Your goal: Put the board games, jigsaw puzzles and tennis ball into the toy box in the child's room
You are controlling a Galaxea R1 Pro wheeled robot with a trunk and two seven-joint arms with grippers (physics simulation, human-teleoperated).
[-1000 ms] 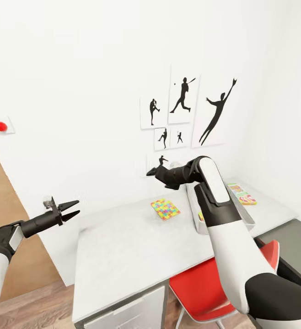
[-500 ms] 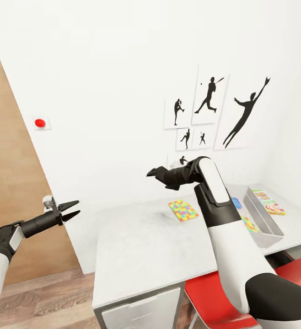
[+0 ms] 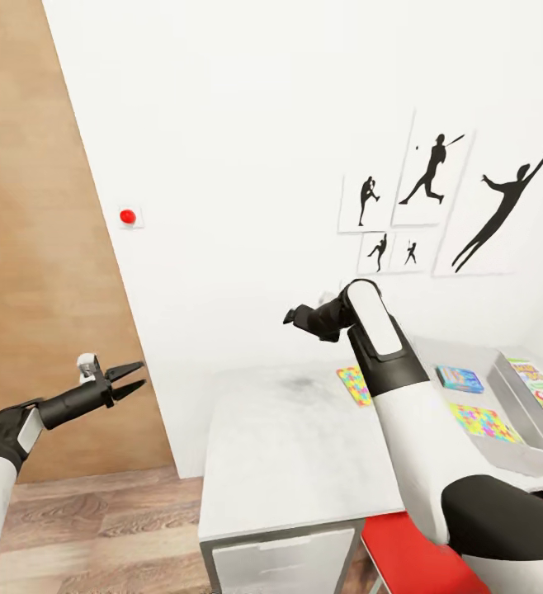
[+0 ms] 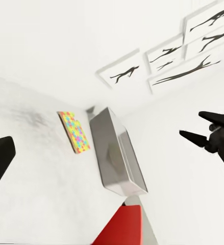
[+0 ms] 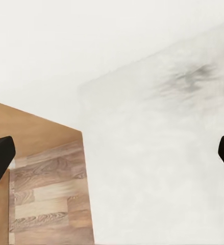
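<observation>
The toy box (image 3: 515, 408) sits on the white table (image 3: 288, 454), holding a blue board game (image 3: 459, 379) and a jigsaw puzzle (image 3: 484, 421). Beside it lies another jigsaw puzzle (image 3: 353, 384). Both the left gripper (image 3: 133, 379) and the right gripper (image 3: 292, 317) hover empty, fingers spread.

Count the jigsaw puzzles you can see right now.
2. One jigsaw puzzle lies on the table, partly behind the right arm; the other jigsaw puzzle lies inside the toy box.
</observation>
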